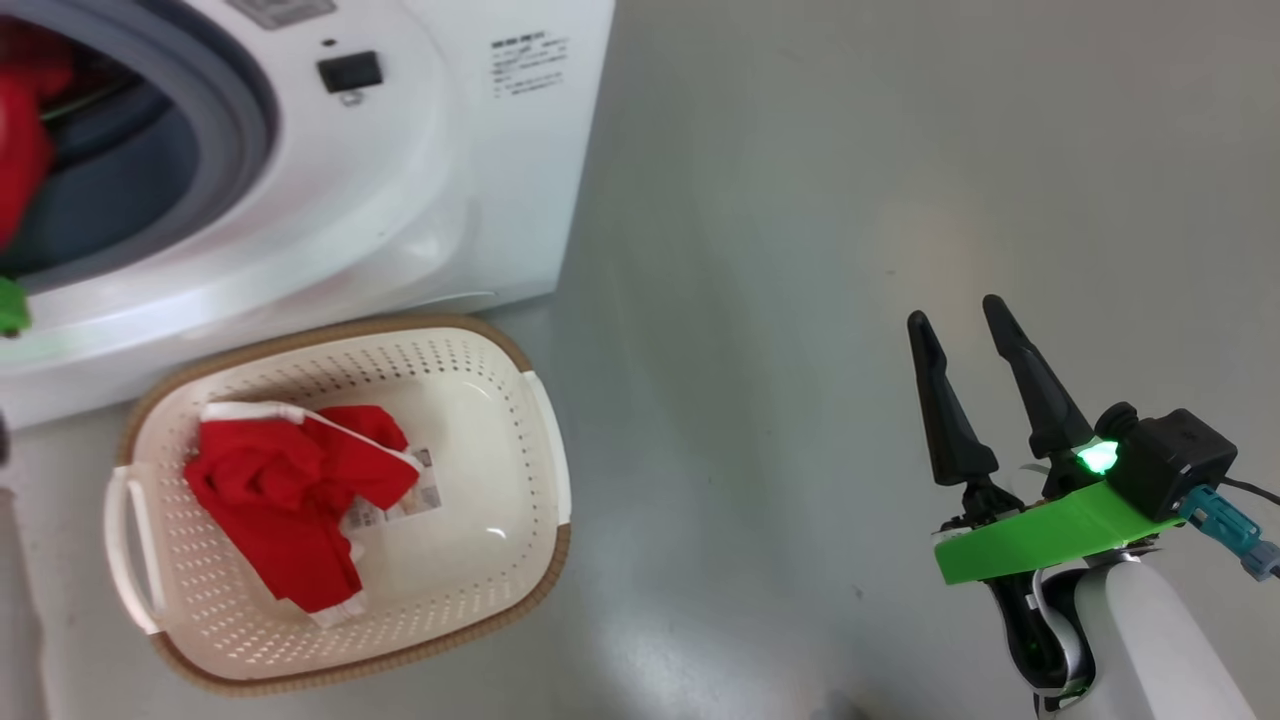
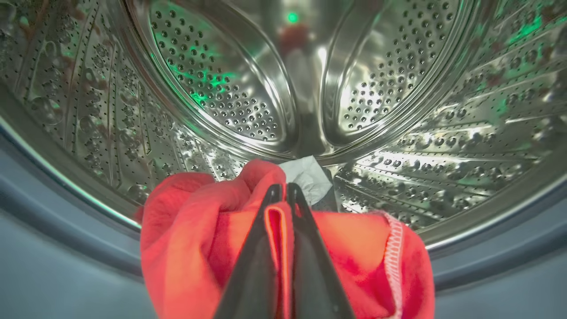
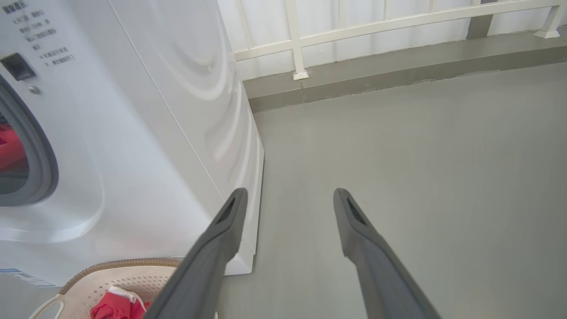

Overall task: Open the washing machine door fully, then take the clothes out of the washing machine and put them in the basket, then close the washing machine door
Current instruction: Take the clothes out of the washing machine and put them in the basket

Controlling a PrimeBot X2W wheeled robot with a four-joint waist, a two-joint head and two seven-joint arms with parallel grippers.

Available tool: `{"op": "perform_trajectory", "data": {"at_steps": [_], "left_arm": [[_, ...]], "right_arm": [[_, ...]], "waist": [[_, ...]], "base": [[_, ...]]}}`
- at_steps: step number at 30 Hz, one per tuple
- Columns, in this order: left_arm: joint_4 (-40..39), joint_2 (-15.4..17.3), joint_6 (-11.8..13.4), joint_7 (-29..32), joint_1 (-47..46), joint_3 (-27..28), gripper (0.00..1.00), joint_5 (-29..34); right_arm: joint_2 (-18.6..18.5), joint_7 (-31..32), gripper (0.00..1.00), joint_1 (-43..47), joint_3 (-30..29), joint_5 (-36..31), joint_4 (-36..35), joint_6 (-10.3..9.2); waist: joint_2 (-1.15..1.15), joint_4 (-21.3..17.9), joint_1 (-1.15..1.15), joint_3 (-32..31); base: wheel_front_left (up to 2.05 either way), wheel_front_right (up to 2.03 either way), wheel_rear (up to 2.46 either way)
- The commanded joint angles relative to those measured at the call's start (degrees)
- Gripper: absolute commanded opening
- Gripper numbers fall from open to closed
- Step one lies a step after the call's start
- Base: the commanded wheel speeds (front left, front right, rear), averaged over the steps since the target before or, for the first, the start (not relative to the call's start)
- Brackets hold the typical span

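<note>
Inside the perforated steel drum (image 2: 221, 79) of the washing machine (image 1: 450, 200), my left gripper (image 2: 283, 188) is shut on a fold of red clothes (image 2: 190, 230) with white stitched trim, just above the grey gasket (image 2: 53, 248). The head view catches more red fabric (image 1: 20, 150) in the machine's opening. Another red and white garment (image 1: 290, 490) lies in the cream basket (image 1: 500, 420) on the floor in front of the machine. My right gripper (image 1: 965, 320) hangs open over bare floor to the right, holding nothing (image 3: 289, 195). The washing machine door is out of view.
The grey floor (image 1: 800, 250) stretches to the right of the machine and basket. In the right wrist view, a low grey curb (image 3: 398, 75) and a white railing (image 3: 297, 40) run along the far side behind the machine's white side panel (image 3: 186, 88).
</note>
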Motion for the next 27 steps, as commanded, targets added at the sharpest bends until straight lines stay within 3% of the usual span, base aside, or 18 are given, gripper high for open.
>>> {"op": "perform_trajectory", "data": {"at_steps": [1,9,16,27], "left_arm": [[-2.7,1.93,-0.73,-0.26,2.31,1.58,0.0,-0.47],[-10.76,-3.48,-2.78,-0.26,8.96,6.07,0.0,-4.13],[-18.54,-5.56,-2.86,-0.26,15.17,4.35,0.0,-9.09],[-32.86,-9.25,-2.87,-0.26,25.45,1.59,0.0,-10.53]], "right_arm": [[-0.41,-0.37,1.0,1.41,0.77,-0.81,-0.97,0.02],[-0.41,-0.37,1.0,3.14,-0.5,-1.62,0.08,0.02],[-0.41,-0.37,1.0,4.56,-1.3,-1.92,0.53,0.02],[-0.41,-0.37,1.0,7.15,-3.22,-2.15,0.6,0.02]], "waist": [[0.0,1.48,0.0,-1.68],[0.0,3.55,0.0,-5.21],[0.0,4.83,0.0,-7.95],[0.0,6.81,0.0,-11.97]], "base": [[0.0,0.0,0.0],[0.0,0.0,0.0],[0.0,0.0,0.0],[0.0,0.0,0.0]]}}
